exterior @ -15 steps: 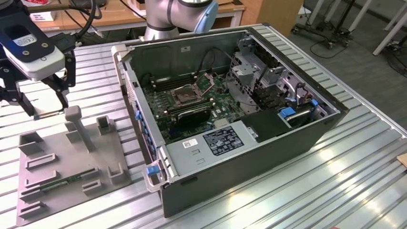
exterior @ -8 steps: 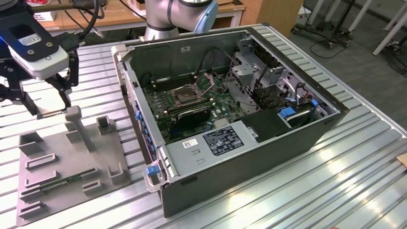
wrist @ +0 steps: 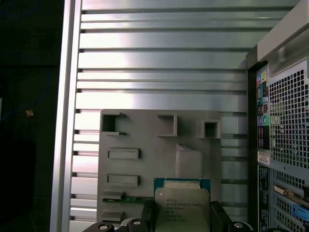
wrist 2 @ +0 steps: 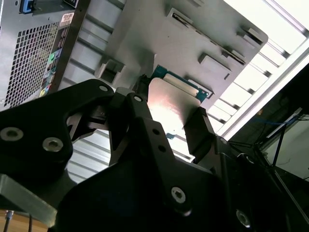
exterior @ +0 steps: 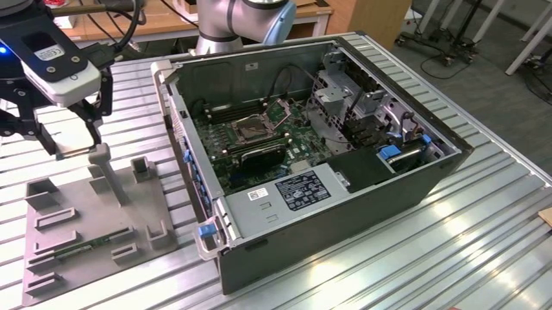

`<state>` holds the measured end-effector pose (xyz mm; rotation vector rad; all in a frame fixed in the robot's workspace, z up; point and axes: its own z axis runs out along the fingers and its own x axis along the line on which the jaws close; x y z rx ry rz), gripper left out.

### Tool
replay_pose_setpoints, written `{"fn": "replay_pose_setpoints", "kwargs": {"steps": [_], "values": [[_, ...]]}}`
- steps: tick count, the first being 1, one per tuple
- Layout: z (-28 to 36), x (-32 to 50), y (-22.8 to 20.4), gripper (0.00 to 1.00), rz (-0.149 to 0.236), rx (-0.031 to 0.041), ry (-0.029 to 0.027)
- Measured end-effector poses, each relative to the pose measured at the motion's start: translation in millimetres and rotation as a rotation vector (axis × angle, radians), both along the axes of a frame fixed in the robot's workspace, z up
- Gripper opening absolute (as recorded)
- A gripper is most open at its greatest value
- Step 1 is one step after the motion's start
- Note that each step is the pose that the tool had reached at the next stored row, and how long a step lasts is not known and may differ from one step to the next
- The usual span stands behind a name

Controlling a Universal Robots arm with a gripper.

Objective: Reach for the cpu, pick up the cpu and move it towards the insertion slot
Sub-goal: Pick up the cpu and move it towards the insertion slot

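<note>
My gripper [exterior: 67,145] hangs at the exterior view's left, above the far end of a grey fixture plate [exterior: 82,223]. It is shut on the cpu [wrist: 182,205], a thin square chip with a silvery face and a green rim, seen in both wrist views [wrist 2: 174,101]. One black finger [wrist 2: 200,128] presses on each side of the chip. The cpu is held above the plate. The insertion slot [exterior: 250,127], a metal-framed square socket with a dark centre, lies on the motherboard inside the open computer case, well to the exterior view's right of the gripper.
The open computer case [exterior: 362,194] lies on its side on the slatted metal table [exterior: 448,258]. Upright posts [exterior: 105,173] and a narrow green memory stick [exterior: 82,247] are on the fixture plate. The arm's base [exterior: 233,26] stands behind the case.
</note>
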<state>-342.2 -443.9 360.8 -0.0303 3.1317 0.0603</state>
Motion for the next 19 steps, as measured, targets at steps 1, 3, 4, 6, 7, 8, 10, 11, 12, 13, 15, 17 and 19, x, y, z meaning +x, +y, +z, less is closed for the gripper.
{"fn": "replay_pose_setpoints", "kwargs": {"steps": [1, 3, 4, 6, 7, 8, 10, 11, 12, 13, 15, 17, 19], "values": [[0.0, 0.6, 0.0, 0.54, 0.000, 0.0000, 0.0000], [0.0, 1.8, 0.0, 0.54, 0.000, -0.0001, 0.0001], [0.1, 2.3, 0.0, 0.54, 0.000, -0.0001, 0.0001], [0.0, 3.3, 0.0, 0.54, 0.000, 0.0000, 0.0000], [0.0, 3.7, 0.0, 0.54, 0.000, 0.0000, 0.0000], [0.0, 4.2, 0.0, 0.54, 0.000, 0.0000, 0.0000], [0.1, 5.0, 0.0, 0.54, 0.000, -0.0001, 0.0001], [0.0, 5.4, 0.0, 0.54, 0.000, -0.0001, 0.0001], [0.0, 5.7, 0.0, 0.54, 0.000, -0.0001, 0.0001], [0.0, 6.2, 0.0, 0.54, 0.000, 0.0000, 0.0001], [0.0, 7.6, 0.0, 0.54, 0.000, 0.0000, 0.0000], [0.0, 8.1, 0.0, 0.54, 0.000, 0.0000, 0.0000], [0.0, 8.5, 0.0, 0.54, 0.000, 0.0000, 0.0001]]}}
